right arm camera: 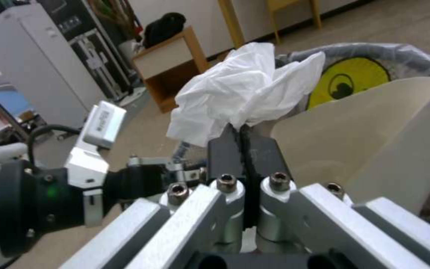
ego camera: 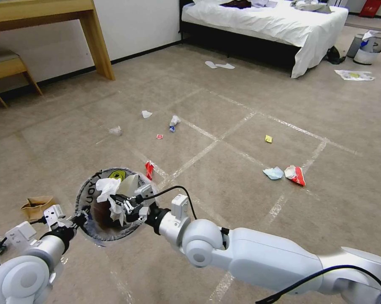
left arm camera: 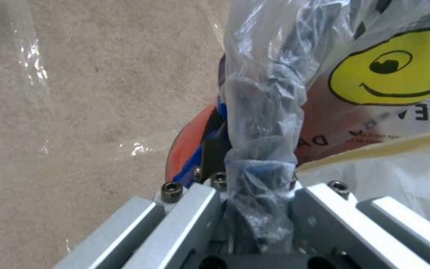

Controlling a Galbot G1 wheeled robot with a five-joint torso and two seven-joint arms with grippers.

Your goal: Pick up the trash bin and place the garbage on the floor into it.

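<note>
The head view looks forward and down from above both arms across the floor (ego camera: 241, 126), taking in the room as far as the bed (ego camera: 283, 25). The left wrist view sits very close along its gripper (left arm camera: 257, 175), pressed against the bin (left arm camera: 374, 74), apparently at its rim. The right wrist view looks along its gripper (right arm camera: 242, 149) at the tissue (right arm camera: 245, 93) over the same bin, which all three views share.

materials and finishes

the trash bin (ego camera: 98, 219) wears a clear, crinkly, glossy plastic liner (left arm camera: 265, 112) over its matt black rim. the tissue (right arm camera: 245, 93) is soft, crumpled white paper. the right gripper (right arm camera: 245, 138) has brushed metal links and matt black pads. the floor (ego camera: 241, 126) is matt short-pile carpet with shiny tape strips (ego camera: 198, 156).
</note>
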